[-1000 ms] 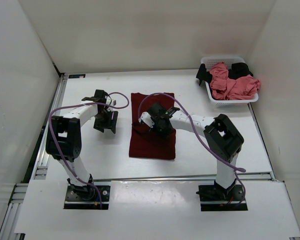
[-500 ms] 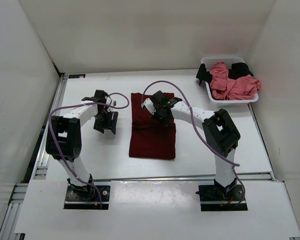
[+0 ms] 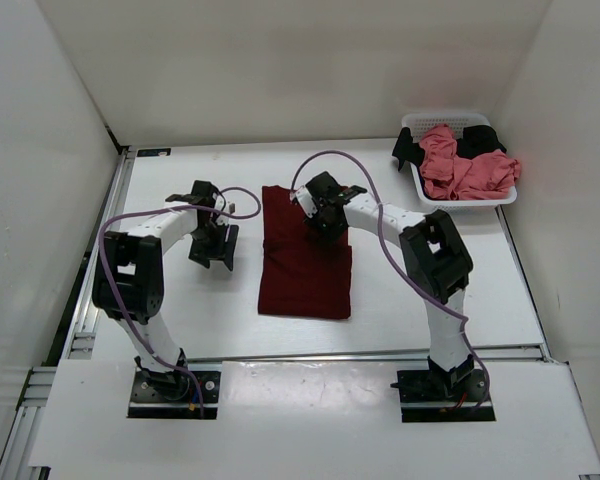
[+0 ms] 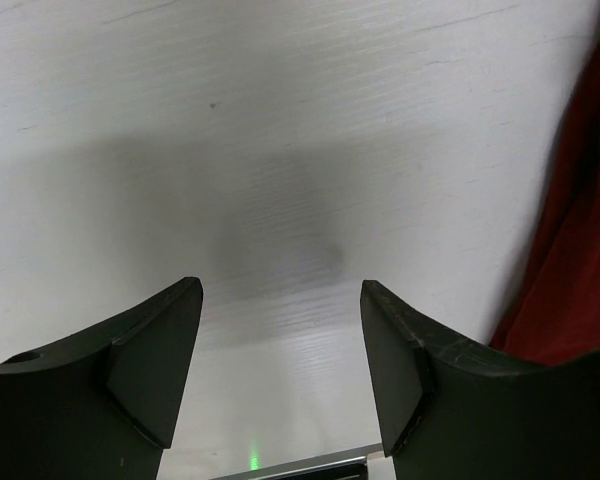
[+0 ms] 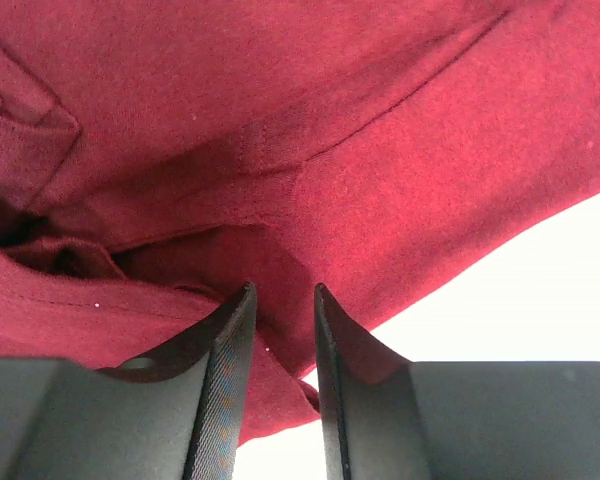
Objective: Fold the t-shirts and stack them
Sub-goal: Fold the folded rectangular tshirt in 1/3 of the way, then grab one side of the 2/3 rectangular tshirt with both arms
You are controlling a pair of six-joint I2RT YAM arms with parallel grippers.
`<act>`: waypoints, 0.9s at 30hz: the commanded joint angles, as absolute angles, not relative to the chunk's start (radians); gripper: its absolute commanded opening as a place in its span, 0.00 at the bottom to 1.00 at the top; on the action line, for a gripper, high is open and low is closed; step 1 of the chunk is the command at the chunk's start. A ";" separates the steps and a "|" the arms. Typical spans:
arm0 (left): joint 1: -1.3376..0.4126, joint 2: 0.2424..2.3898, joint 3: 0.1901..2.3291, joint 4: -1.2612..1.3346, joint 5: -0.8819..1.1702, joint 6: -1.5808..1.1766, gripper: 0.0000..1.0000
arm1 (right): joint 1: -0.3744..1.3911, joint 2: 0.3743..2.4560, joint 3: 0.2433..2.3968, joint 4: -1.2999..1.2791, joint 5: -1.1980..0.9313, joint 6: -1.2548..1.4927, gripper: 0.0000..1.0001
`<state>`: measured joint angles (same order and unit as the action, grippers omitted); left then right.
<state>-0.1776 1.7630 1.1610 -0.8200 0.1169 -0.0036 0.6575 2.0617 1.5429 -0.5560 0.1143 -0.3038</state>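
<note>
Top external view: the right gripper (image 3: 325,220) is tipped down onto the far part of the dark maroon t-shirt (image 3: 305,275), a soft folded rectangle laid mid-table. Creased knit and a stitched hem are seen between its narrowly parted fingers (image 5: 225,350); whether a fold is pinched cannot be told. The left gripper (image 4: 280,290) is held wide apart over the bare white table (image 3: 180,310), beside the shirt. The salmon pink t-shirt (image 3: 465,170) and the black t-shirt (image 3: 480,140) are heaped in the perforated basket (image 3: 465,208).
</note>
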 commanded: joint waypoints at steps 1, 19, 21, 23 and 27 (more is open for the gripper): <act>-0.201 1.730 1.215 -0.825 0.152 0.000 0.76 | 0.658 1.994 1.585 -0.548 0.141 -0.218 0.35; -0.438 1.506 1.046 -0.825 0.440 0.000 0.79 | 0.480 1.307 0.800 -0.303 -0.323 0.635 0.51; -0.469 1.528 1.019 -0.792 0.425 0.000 0.79 | 0.480 1.298 0.692 -0.198 -0.366 0.688 0.51; -0.492 1.537 0.996 -0.752 0.390 0.000 0.79 | 0.489 1.308 0.637 -0.144 -0.425 0.698 0.51; -0.503 1.557 0.951 -0.732 0.319 0.000 0.79 | 0.549 1.345 0.627 -0.092 -0.439 0.698 0.51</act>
